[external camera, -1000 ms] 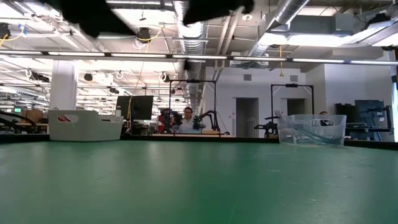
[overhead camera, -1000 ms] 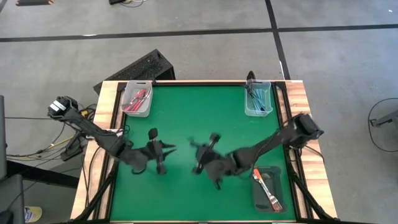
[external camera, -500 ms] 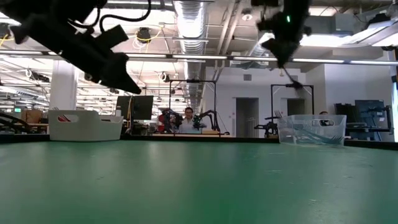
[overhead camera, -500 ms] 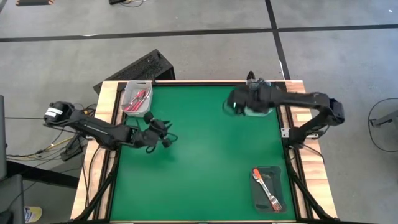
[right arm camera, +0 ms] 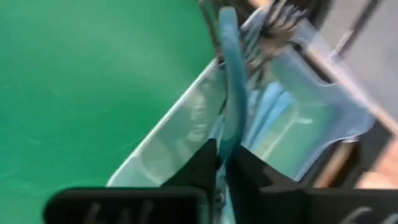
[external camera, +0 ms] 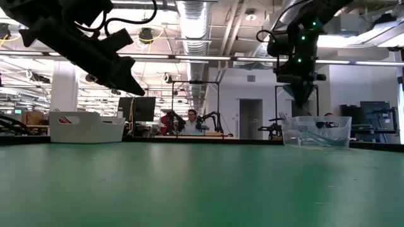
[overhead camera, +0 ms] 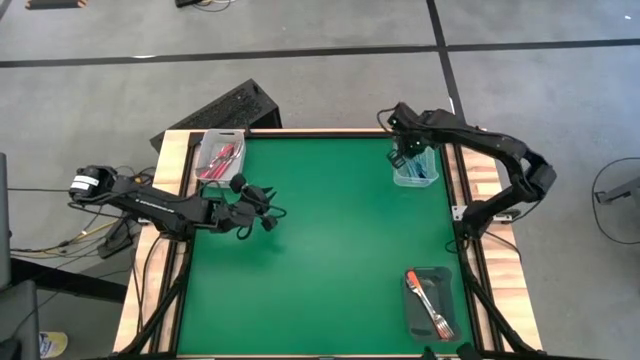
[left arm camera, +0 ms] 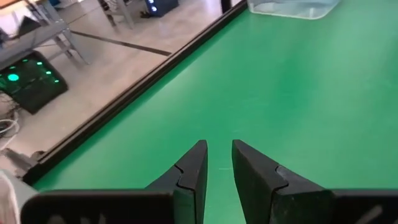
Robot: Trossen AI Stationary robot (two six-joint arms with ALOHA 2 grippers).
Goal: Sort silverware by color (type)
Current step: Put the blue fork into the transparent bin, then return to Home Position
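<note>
My right gripper (right arm camera: 222,149) hangs over the clear bin (overhead camera: 415,168) at the table's far right corner, shut on a blue-handled fork (right arm camera: 229,74). More blue forks (right arm camera: 270,109) lie inside that bin. In the low view the right gripper (external camera: 298,88) stands just above the bin's rim (external camera: 315,120). My left gripper (overhead camera: 262,208) hovers above the green table on its left side, narrowly open and holding nothing (left arm camera: 217,152). Pink-red forks (overhead camera: 220,158) lie in the pale bin at the far left corner. Orange forks (overhead camera: 432,305) lie in the dark bin near the right edge. My right gripper pinches the blue fork by its handle (right arm camera: 226,127) between the two fingers. The fork runs on along the fingers, away from them, with its blue handle end foremost. It is lifted clear, slanting down over the clear bin's wall (right arm camera: 186,124).
The green table (overhead camera: 330,250) shows bare cloth between the three bins. A wooden frame (overhead camera: 170,200) borders it left and right. A dark box (overhead camera: 215,112) sits past the far left corner. A person (external camera: 190,120) shows far off in the room behind.
My right gripper has swung from the table's middle near side up and across to the far right corner, ending above the clear bin with the blue fork. My left gripper has moved from the near-middle toward the far left and come down.
</note>
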